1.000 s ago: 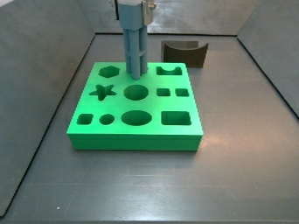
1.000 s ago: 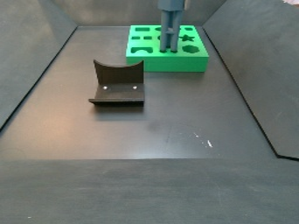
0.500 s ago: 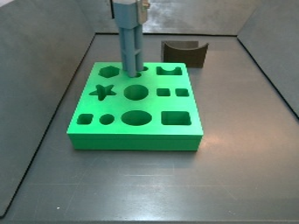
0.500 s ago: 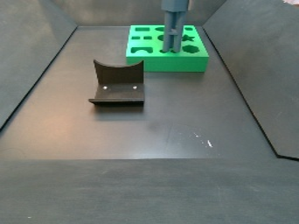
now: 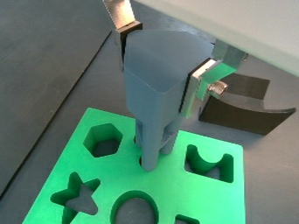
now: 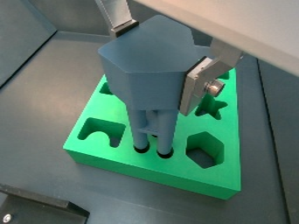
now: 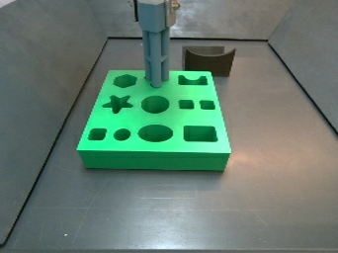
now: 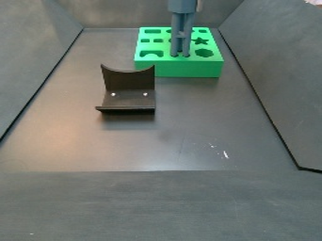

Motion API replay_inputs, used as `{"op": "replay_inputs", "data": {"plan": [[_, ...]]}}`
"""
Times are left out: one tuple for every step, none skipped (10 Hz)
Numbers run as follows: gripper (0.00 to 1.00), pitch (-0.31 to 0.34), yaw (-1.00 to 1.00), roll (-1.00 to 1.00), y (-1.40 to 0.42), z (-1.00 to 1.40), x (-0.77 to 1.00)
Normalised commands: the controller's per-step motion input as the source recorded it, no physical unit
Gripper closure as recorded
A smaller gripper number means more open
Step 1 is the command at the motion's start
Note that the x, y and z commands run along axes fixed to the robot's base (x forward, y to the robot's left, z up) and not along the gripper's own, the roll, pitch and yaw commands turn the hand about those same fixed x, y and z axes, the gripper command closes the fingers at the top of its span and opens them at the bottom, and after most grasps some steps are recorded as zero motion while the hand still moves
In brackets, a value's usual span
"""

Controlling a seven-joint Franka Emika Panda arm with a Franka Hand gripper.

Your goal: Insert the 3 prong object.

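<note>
A robot arm's claw hangs directly above a green block on a dark bench. The claw is closed on the top of the 3 prong object, a tall blue-grey piece of parallel rods, and holds it upright. In both wrist views a silver finger presses on the side of the piece's wide head, with another finger at the far side.

The rods point straight down. In both wrist views their lower ends meet the block's top face at small round holes, and they look to have just entered them; how deep they sit cannot be told. In a side view the piece stands over the block's back row.

The block's top is cut with shaped holes. Around the rods there is a hexagon hole, a star hole, a hole with a curved notch, and part of an oval hole. In a side view a round hole, a larger oval and a rectangular hole lie nearer the block's front edge.

A dark brown block with a curved notch stands on the bench behind the green block, apart from it. In a side view it sits well clear of the green block, nearer the middle of the bench.
</note>
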Motion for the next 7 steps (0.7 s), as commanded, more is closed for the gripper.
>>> {"op": "replay_inputs", "data": {"plan": [[1.00,0.000,0.11,0.09,0.00,-0.41,-0.19],[1.00,0.091,0.00,0.24,0.01,-0.35,0.00],[1.00,0.091,0.00,0.29,0.00,-0.47,0.05],[1.00,0.053,0.00,0.22,-0.05,-0.60,0.25],[1.00,0.096,0.00,0.26,-0.02,-0.53,0.37],[1.00,0.090,0.00,0.14,0.00,-0.41,0.32],[1.00,0.000,-0.05,-0.05,0.00,0.00,0.05]]}}
